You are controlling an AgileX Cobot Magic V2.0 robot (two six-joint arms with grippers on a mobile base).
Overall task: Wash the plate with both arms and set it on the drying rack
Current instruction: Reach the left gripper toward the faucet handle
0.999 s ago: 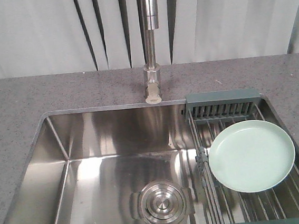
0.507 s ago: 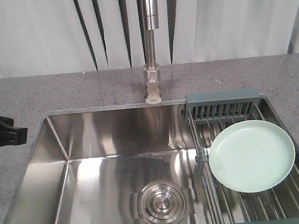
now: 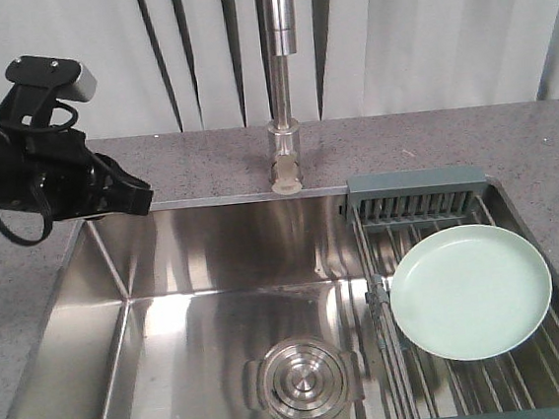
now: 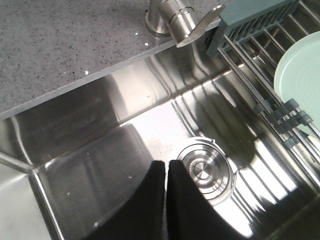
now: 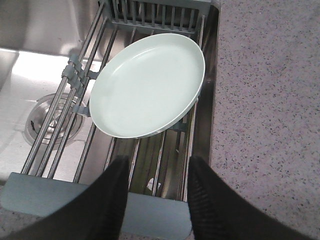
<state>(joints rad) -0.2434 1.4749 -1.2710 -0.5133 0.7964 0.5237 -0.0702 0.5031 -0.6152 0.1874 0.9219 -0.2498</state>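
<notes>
The round pale mint-green plate (image 3: pixel 471 292) lies flat on the steel-rod drying rack (image 3: pixel 412 355) at the sink's right side. The black left gripper (image 4: pixel 166 175), fingers pressed together, hangs over the steel sink basin (image 3: pixel 197 277). The black right gripper (image 5: pixel 156 172), fingers spread, hovers at the plate's near edge.

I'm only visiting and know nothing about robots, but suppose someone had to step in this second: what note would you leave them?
Left claw: shut and empty, hanging over the sink near its back left corner.
Right claw: open and empty, poised above the near end of the drying rack.
The plate lies face up on the rack rods, beside the basin.
Whether the plate has been washed cannot be told; no running water is visible at the tap.
Left: if unwashed, grip the plate, wash it with both arms, then set it on the rack.
</notes>
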